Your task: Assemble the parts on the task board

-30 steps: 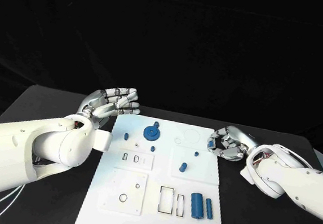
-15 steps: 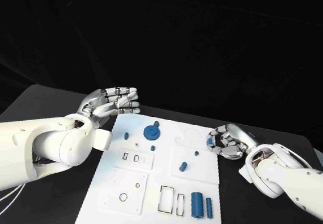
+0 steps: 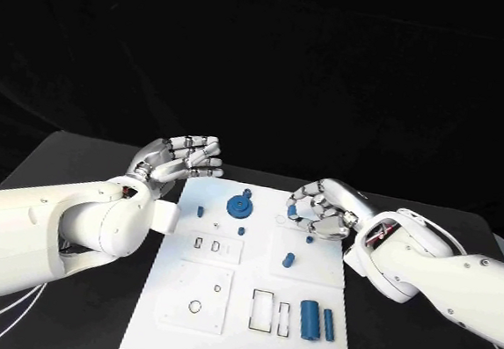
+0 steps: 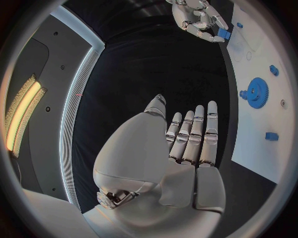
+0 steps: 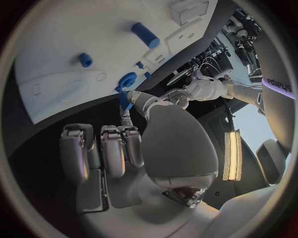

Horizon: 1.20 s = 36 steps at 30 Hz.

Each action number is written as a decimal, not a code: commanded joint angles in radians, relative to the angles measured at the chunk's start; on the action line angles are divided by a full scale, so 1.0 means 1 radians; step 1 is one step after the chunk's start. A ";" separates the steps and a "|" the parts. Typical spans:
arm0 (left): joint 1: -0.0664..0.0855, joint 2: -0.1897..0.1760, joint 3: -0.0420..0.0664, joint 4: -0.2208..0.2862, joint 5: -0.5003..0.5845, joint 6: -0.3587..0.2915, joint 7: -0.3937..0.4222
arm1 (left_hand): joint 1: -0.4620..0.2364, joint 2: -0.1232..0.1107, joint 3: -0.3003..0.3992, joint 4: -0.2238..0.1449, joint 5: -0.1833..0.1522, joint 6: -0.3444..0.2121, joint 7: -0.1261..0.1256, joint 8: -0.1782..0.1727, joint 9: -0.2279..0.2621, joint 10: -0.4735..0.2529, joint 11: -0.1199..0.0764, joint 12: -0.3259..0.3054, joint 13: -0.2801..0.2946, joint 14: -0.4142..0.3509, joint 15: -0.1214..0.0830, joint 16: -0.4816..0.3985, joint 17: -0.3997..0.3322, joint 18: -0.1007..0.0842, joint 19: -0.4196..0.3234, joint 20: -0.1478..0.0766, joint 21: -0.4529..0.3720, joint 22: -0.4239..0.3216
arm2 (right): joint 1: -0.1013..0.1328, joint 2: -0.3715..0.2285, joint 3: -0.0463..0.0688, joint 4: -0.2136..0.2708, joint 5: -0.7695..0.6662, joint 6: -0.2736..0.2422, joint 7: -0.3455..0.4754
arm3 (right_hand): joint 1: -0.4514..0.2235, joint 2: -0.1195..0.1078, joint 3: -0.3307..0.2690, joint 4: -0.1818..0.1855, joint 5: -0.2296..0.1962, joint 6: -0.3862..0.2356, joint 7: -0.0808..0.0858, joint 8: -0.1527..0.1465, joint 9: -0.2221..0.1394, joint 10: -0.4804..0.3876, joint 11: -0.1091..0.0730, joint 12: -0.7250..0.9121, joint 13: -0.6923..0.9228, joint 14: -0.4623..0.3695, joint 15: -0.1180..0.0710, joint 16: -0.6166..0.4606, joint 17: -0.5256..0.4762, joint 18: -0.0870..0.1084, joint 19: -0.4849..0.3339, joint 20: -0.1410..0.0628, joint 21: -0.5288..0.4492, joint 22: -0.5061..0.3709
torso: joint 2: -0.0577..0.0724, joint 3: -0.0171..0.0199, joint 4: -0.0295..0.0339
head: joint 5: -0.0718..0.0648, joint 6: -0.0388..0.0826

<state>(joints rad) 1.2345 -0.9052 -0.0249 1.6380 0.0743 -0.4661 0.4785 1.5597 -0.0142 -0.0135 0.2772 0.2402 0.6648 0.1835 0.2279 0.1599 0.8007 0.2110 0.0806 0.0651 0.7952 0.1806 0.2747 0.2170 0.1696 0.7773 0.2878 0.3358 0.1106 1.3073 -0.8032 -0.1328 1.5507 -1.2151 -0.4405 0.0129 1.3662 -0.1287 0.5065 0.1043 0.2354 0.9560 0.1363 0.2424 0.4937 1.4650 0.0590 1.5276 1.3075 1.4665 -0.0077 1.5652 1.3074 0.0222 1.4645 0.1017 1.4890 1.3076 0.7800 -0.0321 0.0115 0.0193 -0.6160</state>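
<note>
The white task board (image 3: 242, 333) lies in the middle of the table. On it are a blue gear (image 3: 240, 205), a blue cylinder (image 3: 308, 319) beside a thin blue bar (image 3: 326, 324), and a few small blue pieces (image 3: 287, 258). My right hand (image 3: 320, 208) hovers over the board's far right corner and pinches a small blue part (image 4: 223, 33) between thumb and finger; the same part (image 5: 123, 97) sits at the thumb tip in the right wrist view. Beyond the board's far left corner, my left hand (image 3: 181, 159) is raised, fingers stretched out, holding nothing.
Black table (image 3: 87, 168) surrounds the board on all sides. Raised white panels with empty slots (image 3: 260, 311) take up the board's near half. My left forearm (image 3: 52, 225) lies along the board's left side, my right forearm (image 3: 453, 285) along its right.
My right hand has moved left and slightly away, from beside the board's right edge to over its far right corner, carrying the small blue part. The left hand has stayed put.
</note>
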 commanded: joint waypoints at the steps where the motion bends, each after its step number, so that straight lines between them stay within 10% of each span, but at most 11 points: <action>1: 0.000 0.006 0.000 -0.001 0.001 0.019 0.005 | 0.008 0.000 0.002 -0.004 0.000 0.008 0.057 -0.002 0.002 0.007 0.003 -0.004 0.000 0.000 0.003 -0.004 0.001 0.008 -0.004 0.000 -0.004 -0.001 | 0.001 0.029 -0.002 0.022 -0.087 0.006 -0.078 | 0.000 0.008 0.009 -0.003 -0.004 0.013 -0.008 0.026 0.036 0.060 -0.009 0.000 0.211 0.104 -0.007 0.006 0.263 0.002 0.047 -0.008 0.006 0.186 | 0.001 -0.0011 0.0032 | 0.001 -0.002; 36: 0.000 0.016 0.000 -0.001 0.001 0.011 -0.007 | 0.010 0.000 0.003 -0.003 0.000 0.010 0.057 -0.001 0.002 0.008 0.003 -0.004 0.000 0.000 0.003 -0.005 0.001 0.008 -0.004 0.000 -0.004 -0.001 | -0.101 0.249 -0.014 -0.012 -0.236 0.049 -0.243 | -0.024 0.000 0.002 0.001 0.007 0.010 -0.010 0.034 0.043 0.060 -0.011 -0.002 0.209 0.104 -0.010 0.006 0.263 0.003 0.045 -0.011 0.002 0.183 | 0.002 -0.0007 -0.0003 | 0.018 -0.034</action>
<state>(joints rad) 1.2340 -0.8908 -0.0255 1.6340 0.0743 -0.4659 0.4665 1.5597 -0.0142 -0.0135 0.2772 0.2402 0.6722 0.1836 0.2279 0.1609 0.8044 0.2146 0.0807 0.0651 0.7952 0.1806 0.2748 0.2173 0.1695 0.7772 0.2878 0.3358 0.1107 1.2081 -0.5553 -0.1462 1.5373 -1.4215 -0.4069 -0.2062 1.3513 -0.1253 0.5087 0.0989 0.2382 0.9546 0.1349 0.2424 0.4931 1.4687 0.0554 1.5274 1.3073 1.4629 -0.0111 1.5652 1.3080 0.0221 1.4680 0.0984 1.4926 1.3080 0.7824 -0.0330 0.0103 0.0361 -0.6483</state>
